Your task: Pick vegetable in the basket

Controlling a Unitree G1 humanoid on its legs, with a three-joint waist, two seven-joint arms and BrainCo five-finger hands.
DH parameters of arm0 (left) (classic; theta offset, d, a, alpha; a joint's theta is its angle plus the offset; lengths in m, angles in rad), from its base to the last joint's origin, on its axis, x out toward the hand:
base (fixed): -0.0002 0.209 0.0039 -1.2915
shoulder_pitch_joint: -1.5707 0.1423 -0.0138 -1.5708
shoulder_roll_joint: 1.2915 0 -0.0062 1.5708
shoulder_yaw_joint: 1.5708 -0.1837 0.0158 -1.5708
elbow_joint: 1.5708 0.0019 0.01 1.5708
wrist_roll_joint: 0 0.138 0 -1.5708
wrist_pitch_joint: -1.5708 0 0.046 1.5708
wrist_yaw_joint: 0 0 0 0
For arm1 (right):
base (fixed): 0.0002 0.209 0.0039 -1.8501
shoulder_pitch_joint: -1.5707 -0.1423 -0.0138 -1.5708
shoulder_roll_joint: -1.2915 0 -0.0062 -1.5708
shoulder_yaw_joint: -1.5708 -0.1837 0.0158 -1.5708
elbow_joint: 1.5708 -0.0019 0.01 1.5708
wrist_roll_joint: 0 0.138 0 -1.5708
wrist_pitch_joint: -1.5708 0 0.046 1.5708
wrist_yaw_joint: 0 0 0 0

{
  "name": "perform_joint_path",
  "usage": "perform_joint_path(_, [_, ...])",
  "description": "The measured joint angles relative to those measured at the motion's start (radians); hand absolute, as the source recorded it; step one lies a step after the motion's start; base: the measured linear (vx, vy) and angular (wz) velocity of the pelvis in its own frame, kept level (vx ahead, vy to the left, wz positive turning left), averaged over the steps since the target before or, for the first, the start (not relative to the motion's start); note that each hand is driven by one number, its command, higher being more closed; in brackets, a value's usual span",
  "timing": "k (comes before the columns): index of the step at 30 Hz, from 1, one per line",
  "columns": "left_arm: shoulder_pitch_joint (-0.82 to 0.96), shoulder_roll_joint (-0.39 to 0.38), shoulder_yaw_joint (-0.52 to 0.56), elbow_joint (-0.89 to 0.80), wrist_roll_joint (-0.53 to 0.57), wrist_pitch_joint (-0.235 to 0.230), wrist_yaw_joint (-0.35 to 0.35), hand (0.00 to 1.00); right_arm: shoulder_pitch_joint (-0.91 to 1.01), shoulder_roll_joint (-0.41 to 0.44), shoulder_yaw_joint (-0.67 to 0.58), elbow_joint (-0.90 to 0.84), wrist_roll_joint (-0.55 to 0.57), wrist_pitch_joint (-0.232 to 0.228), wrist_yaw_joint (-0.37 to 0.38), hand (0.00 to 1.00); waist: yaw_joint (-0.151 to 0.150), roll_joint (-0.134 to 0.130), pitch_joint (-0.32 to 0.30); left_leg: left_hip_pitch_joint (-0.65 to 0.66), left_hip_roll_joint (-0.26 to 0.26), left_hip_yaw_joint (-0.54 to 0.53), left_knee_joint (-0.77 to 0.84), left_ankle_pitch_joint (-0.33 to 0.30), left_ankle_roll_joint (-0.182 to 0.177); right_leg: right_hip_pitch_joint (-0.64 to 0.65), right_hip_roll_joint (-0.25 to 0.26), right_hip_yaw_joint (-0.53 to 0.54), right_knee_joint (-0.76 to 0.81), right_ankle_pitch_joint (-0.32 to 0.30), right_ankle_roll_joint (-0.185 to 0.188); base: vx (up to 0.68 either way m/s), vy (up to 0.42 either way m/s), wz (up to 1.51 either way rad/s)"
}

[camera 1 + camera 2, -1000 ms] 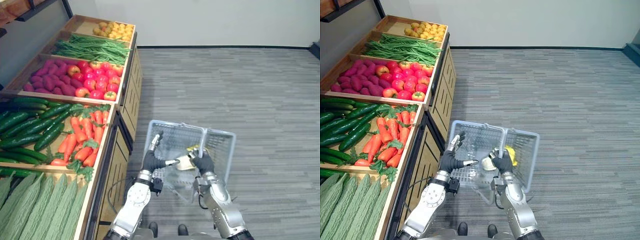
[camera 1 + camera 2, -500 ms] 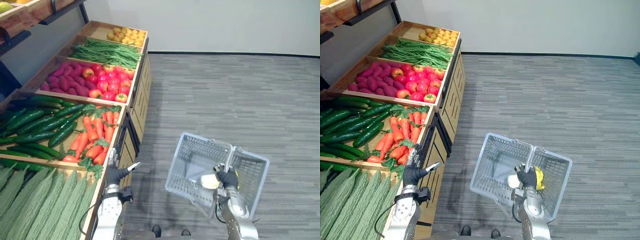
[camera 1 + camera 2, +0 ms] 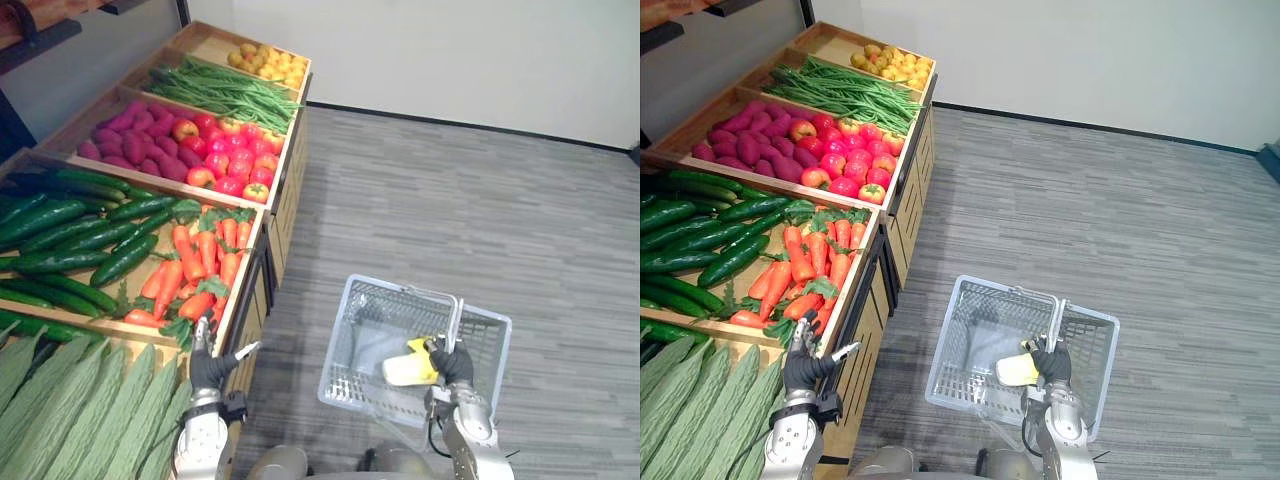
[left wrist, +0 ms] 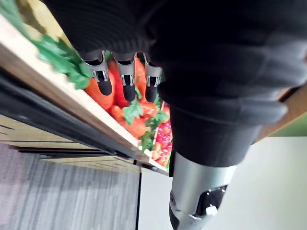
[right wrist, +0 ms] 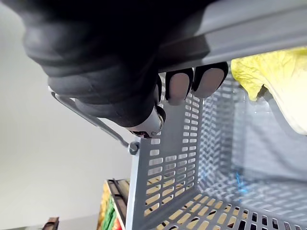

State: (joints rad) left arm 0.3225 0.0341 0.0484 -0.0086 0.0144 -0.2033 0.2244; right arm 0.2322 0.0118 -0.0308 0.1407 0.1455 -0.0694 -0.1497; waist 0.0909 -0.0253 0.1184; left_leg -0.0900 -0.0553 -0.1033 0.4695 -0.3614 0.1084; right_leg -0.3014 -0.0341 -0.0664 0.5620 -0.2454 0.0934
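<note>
My right hand (image 3: 452, 362) is shut on the handle (image 5: 259, 24) of a grey plastic basket (image 3: 338, 345) that hangs over the floor to the right of the stand. Its fingers (image 5: 192, 81) curl round the bar. A pale yellow cabbage (image 3: 410, 368) lies in the basket just below that hand. My left hand (image 3: 210, 365) is open, fingers (image 4: 117, 79) straight, at the front edge of the wooden bin of carrots (image 3: 195, 265). It holds nothing and hovers over the nearest carrots (image 4: 134, 124).
The wooden stand runs along the left: ridged green gourds (image 3: 90, 410) nearest, then cucumbers (image 3: 70, 240) beside the carrots, apples (image 3: 225, 160) and purple sweet potatoes (image 3: 130, 135), green beans (image 3: 225, 88), yellow fruit (image 3: 268, 65). Grey floor (image 3: 480, 200) spreads to the right.
My left hand moved away from over the basket and swung left to the carrot bin's front edge. The right hand kept the handle; the camera view shifted.
</note>
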Motion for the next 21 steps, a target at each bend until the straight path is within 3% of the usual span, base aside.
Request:
perform_joint_path(3, [-0.066,0.015,-0.002,0.001,0.008,0.000,0.021,0.00,-0.015,-0.004,-0.011,0.006,0.000,-0.001,-0.004,1.00,-0.023,0.010,0.006,0.030,-0.002,-0.074,-0.027,-0.008,-0.008,-0.029,0.019,0.039,-0.197,0.077,0.002,0.38,-0.029,0.69])
perform_joint_path(4, [-0.105,0.021,-0.004,0.001,0.024,-0.001,0.037,0.00,-0.023,-0.010,-0.012,0.030,0.000,-0.001,-0.011,1.00,-0.030,0.006,0.004,0.065,-0.004,-0.117,-0.040,-0.019,-0.026,-0.032,0.023,0.067,-0.278,0.151,-0.001,0.47,-0.104,0.91])
perform_joint_path(5, [-0.112,0.021,-0.006,0.001,0.027,-0.001,0.040,0.00,-0.028,-0.011,-0.012,0.038,0.000,-0.001,-0.014,1.00,-0.034,0.003,0.002,0.075,-0.004,-0.127,-0.040,-0.023,-0.033,-0.030,0.023,0.071,-0.291,0.173,-0.005,0.53,-0.169,1.04])
perform_joint_path(6, [-0.128,0.025,-0.010,0.001,0.034,-0.006,0.044,0.00,-0.041,-0.013,-0.009,0.065,0.000,0.000,-0.022,1.00,-0.046,0.000,0.000,0.106,-0.002,-0.160,-0.029,-0.040,-0.064,-0.013,0.023,0.068,-0.332,0.260,-0.021,0.69,-0.256,0.94])
perform_joint_path(7, [-0.127,0.011,-0.011,0.003,0.039,-0.012,0.047,0.00,-0.058,-0.031,-0.007,0.095,0.000,0.000,-0.023,1.00,-0.052,0.042,0.001,0.116,0.025,-0.197,0.052,-0.059,-0.097,0.026,0.050,0.037,-0.317,0.306,-0.055,0.78,-0.299,0.90])
perform_joint_path(8, [-0.110,-0.014,-0.013,-0.024,0.038,-0.013,0.051,0.00,-0.075,-0.042,-0.003,0.102,0.000,0.000,-0.024,1.00,-0.046,0.072,0.000,0.075,0.046,-0.197,0.177,-0.026,-0.148,0.059,0.078,0.011,-0.327,0.287,-0.086,0.65,-0.260,0.54])
perform_joint_path(9, [-0.105,-0.025,-0.014,-0.037,0.038,-0.015,0.055,0.00,-0.082,-0.045,-0.001,0.100,0.000,0.000,-0.024,1.00,-0.047,0.082,0.000,0.044,0.053,-0.192,0.252,0.006,-0.164,0.079,0.089,-0.001,-0.337,0.279,-0.099,0.39,-0.165,0.20])
perform_joint_path(10, [-0.107,-0.031,-0.012,-0.043,0.038,-0.016,0.060,0.00,-0.087,-0.049,0.001,0.099,0.001,0.000,-0.025,1.00,-0.047,0.087,0.001,0.012,0.057,-0.180,0.333,0.051,-0.172,0.104,0.095,-0.008,-0.352,0.272,-0.110,0.45,-0.165,0.30])
perform_joint_path(11, [-0.110,-0.029,-0.027,-0.049,0.038,-0.020,0.063,0.00,-0.095,-0.051,0.008,0.098,0.002,0.000,-0.031,1.00,-0.035,0.084,0.005,-0.061,0.099,-0.102,0.484,0.102,-0.169,0.180,0.103,-0.014,-0.398,0.262,-0.124,0.43,-0.151,0.35])
perform_joint_path(12, [-0.114,-0.024,-0.039,-0.049,0.037,-0.021,0.065,0.00,-0.096,-0.051,0.008,0.098,0.002,-0.002,-0.036,1.00,-0.033,0.079,0.007,-0.076,0.121,-0.069,0.506,0.095,-0.163,0.213,0.103,-0.017,-0.415,0.259,-0.128,0.49,-0.166,0.50])
perform_joint_path(13, [-0.129,-0.029,-0.053,-0.054,0.037,-0.024,0.066,0.00,-0.110,-0.061,-0.006,0.098,0.003,-0.011,-0.050,1.00,-0.029,0.074,0.011,-0.107,0.159,-0.012,0.500,0.076,-0.151,0.276,0.092,-0.033,-0.448,0.258,-0.130,0.28,-0.096,0.39])
perform_joint_path(17, [-0.155,-0.034,-0.056,-0.073,0.037,-0.043,0.068,0.00,-0.127,-0.094,-0.052,0.098,0.003,-0.047,-0.066,1.00,-0.027,0.079,0.013,-0.164,0.182,0.100,0.244,0.083,-0.192,0.349,0.045,-0.097,-0.486,0.236,-0.118,0.25,0.000,0.47])
perform_joint_path(18, [-0.169,-0.040,-0.061,-0.092,0.037,-0.047,0.068,0.00,-0.124,-0.109,-0.081,0.098,0.004,-0.060,-0.067,1.00,-0.040,0.109,0.012,-0.184,0.207,0.170,0.105,0.203,-0.194,0.371,0.056,-0.131,-0.485,0.212,-0.096,0.19,0.078,1.13])
perform_joint_path(19, [-0.177,-0.032,-0.076,-0.110,0.038,-0.050,0.073,0.00,-0.124,-0.104,-0.118,0.115,0.009,-0.062,-0.071,1.00,-0.059,0.102,0.010,-0.163,0.200,0.234,0.060,0.185,-0.163,0.387,0.042,-0.168,-0.475,0.173,-0.087,0.19,0.085,1.31])
perform_joint_path(21, [-0.198,-0.013,-0.086,-0.124,0.042,-0.051,0.085,0.00,-0.128,-0.096,-0.156,0.120,0.013,-0.062,-0.074,1.00,-0.071,0.079,0.019,-0.129,0.160,0.254,-0.040,0.210,-0.115,0.382,-0.003,-0.213,-0.450,0.148,-0.073,0.17,0.103,1.28])
